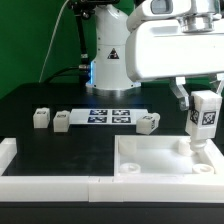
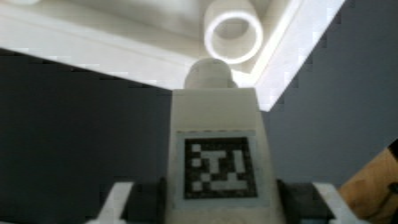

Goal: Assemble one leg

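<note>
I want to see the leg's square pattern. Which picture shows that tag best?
The wrist view: the leg fills the middle, its tag large and facing the camera. The exterior view shows the same leg small, upright by the tray, its tag tiny.

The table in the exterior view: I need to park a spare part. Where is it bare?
Bare: the dark table between the loose small blocks, the front white wall and the tray. Crowded: the strip by the marker board, and the tray's corner at the exterior view's right, where the gripper holds the leg.
</note>
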`<state>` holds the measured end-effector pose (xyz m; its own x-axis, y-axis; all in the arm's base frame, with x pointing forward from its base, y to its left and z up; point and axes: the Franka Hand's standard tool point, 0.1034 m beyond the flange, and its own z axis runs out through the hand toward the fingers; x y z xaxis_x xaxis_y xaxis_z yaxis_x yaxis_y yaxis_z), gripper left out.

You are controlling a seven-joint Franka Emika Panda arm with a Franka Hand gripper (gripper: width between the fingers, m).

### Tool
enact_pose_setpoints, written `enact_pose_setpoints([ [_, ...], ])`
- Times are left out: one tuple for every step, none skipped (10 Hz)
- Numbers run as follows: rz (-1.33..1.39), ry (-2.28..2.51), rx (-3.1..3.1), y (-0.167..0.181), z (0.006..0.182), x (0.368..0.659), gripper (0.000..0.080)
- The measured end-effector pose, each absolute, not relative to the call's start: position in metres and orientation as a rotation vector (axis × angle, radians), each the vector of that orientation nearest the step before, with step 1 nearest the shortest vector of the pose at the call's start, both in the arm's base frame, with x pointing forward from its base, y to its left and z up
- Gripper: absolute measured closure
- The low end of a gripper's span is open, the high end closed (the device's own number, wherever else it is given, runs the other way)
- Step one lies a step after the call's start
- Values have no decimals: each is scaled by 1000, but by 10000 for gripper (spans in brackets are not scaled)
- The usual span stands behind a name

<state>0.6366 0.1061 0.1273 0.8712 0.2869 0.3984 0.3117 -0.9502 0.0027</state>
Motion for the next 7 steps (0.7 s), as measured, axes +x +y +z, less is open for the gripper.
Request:
enact_pose_setpoints([
  [-623, -478, -2978, 107, 127, 636, 508],
  [-613, -484, -2978, 109, 121, 630, 508],
  [-602, -488, -2978, 110, 117, 628, 508],
  [-593, -492, -2978, 113, 113, 627, 508],
  [-585, -495, -2977, 114, 109, 626, 508],
  [-578, -495, -2977, 115, 104, 625, 508],
  [-574, -492, -2977, 115, 101, 626, 508],
])
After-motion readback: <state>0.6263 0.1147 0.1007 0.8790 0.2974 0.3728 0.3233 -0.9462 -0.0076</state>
